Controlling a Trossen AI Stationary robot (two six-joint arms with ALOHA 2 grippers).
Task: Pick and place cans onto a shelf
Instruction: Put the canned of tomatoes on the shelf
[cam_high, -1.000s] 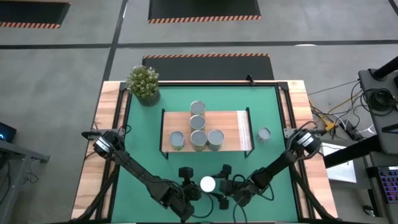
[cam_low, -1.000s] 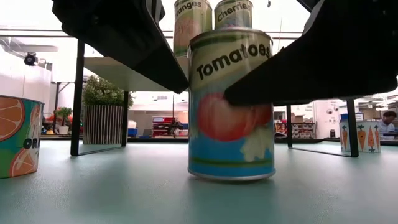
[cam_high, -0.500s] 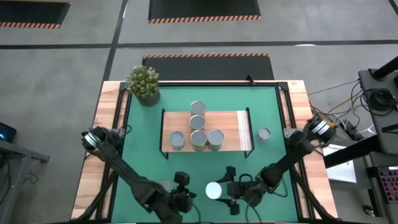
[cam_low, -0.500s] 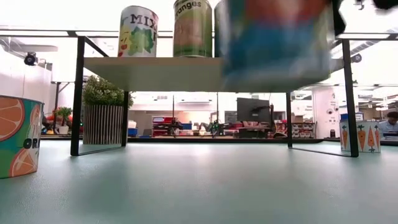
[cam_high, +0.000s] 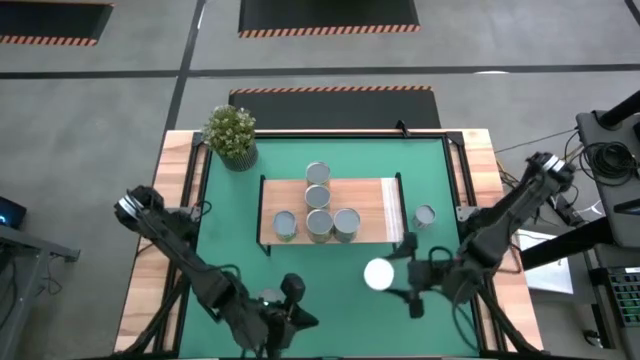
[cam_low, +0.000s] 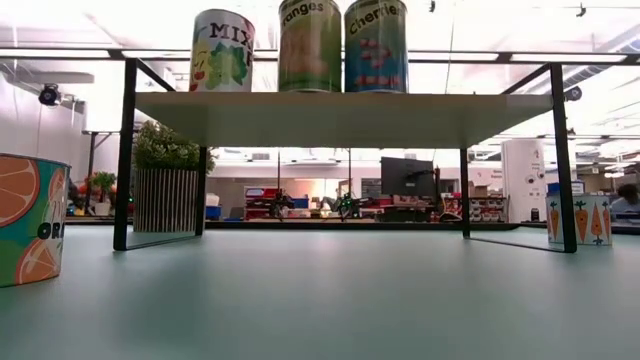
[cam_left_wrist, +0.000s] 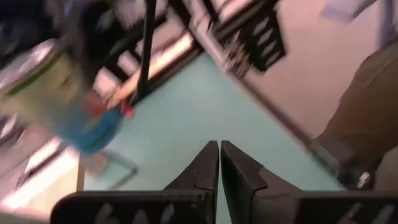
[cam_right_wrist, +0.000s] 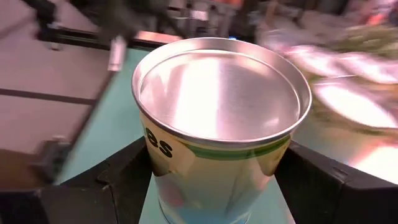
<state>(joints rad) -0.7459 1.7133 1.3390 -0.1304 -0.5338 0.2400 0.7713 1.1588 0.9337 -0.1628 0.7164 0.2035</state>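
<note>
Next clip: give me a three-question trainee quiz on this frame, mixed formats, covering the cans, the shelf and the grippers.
1. True or false: the right gripper holds a can above the mat, near the shelf.
2. Multiple choice: how many cans stand on the shelf board in the high view? A) two B) five C) seven
3. Fill in: the left gripper has its fingers ____ and holds nothing.

Key: 1 true; 2 B, with the rear can at the board's far edge; 3 shut. A further can stands on the mat right of the shelf.
</note>
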